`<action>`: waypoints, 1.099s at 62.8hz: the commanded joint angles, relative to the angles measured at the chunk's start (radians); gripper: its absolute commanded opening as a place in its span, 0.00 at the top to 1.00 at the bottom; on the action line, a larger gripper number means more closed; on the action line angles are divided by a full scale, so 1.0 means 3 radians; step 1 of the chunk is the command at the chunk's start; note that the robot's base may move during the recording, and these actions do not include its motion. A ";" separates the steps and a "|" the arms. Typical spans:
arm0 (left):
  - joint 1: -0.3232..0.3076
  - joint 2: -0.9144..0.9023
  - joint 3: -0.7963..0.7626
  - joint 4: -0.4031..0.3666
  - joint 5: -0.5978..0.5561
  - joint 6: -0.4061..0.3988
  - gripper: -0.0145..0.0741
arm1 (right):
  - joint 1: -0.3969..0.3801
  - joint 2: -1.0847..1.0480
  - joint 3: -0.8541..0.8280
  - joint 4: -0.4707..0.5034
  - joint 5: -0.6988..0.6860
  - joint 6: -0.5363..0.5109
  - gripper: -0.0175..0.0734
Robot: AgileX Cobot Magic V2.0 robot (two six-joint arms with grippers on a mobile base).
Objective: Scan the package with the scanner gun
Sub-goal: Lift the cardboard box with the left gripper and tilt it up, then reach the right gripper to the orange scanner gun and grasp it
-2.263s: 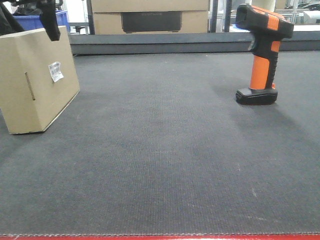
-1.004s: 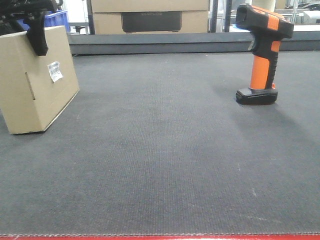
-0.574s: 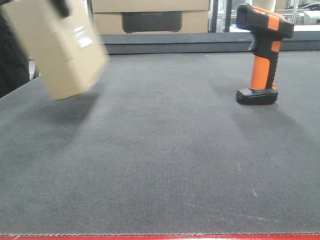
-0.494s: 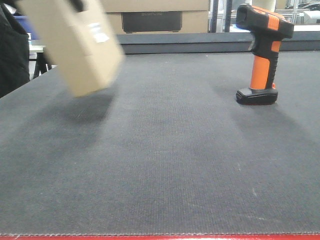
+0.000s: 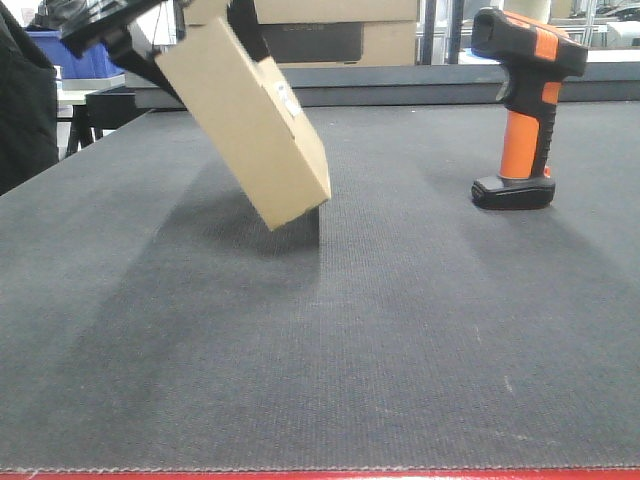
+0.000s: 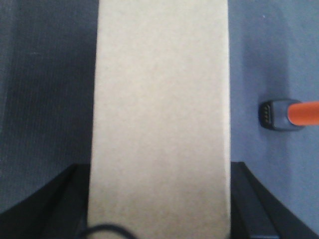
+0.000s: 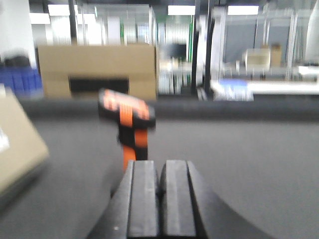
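Note:
My left gripper [image 5: 190, 30] is shut on the brown cardboard package [image 5: 250, 125] and holds it tilted above the grey mat, its white label on the upper right face. In the left wrist view the package [image 6: 159, 119] fills the space between the black fingers [image 6: 249, 199]. The orange and black scanner gun [image 5: 525, 105] stands upright on its base at the right; it also shows in the left wrist view [image 6: 289, 114] and the right wrist view [image 7: 128, 127]. My right gripper [image 7: 160, 199] is shut and empty, a short way in front of the scanner.
A raised black ledge [image 5: 400, 85] runs along the back of the mat. Large cardboard boxes [image 5: 300, 30] stand behind it. A blue bin [image 5: 75, 55] sits at the far left. A red strip [image 5: 320, 474] marks the front edge.
The package was standing on the mat at the far left; my left gripper took hold of it, lifted it and carried it right toward the middle. The scanner has not moved.

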 commanded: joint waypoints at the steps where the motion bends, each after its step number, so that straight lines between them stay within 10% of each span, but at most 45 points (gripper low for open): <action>1: -0.0015 -0.0026 -0.0014 -0.0044 -0.0120 -0.0017 0.96 | 0.0008 -0.0009 -0.0094 0.0056 -0.0326 0.0013 0.99; 29: -0.0015 -0.0026 -0.0014 -0.0006 -0.0398 -0.0017 0.96 | 0.0008 0.1441 -0.1090 -0.0026 0.0005 0.0013 0.99; 69: -0.0015 -0.0026 -0.0014 0.0118 -0.0372 -0.0017 0.96 | 0.0054 0.3716 -0.1135 -0.0053 -0.1740 0.0295 0.99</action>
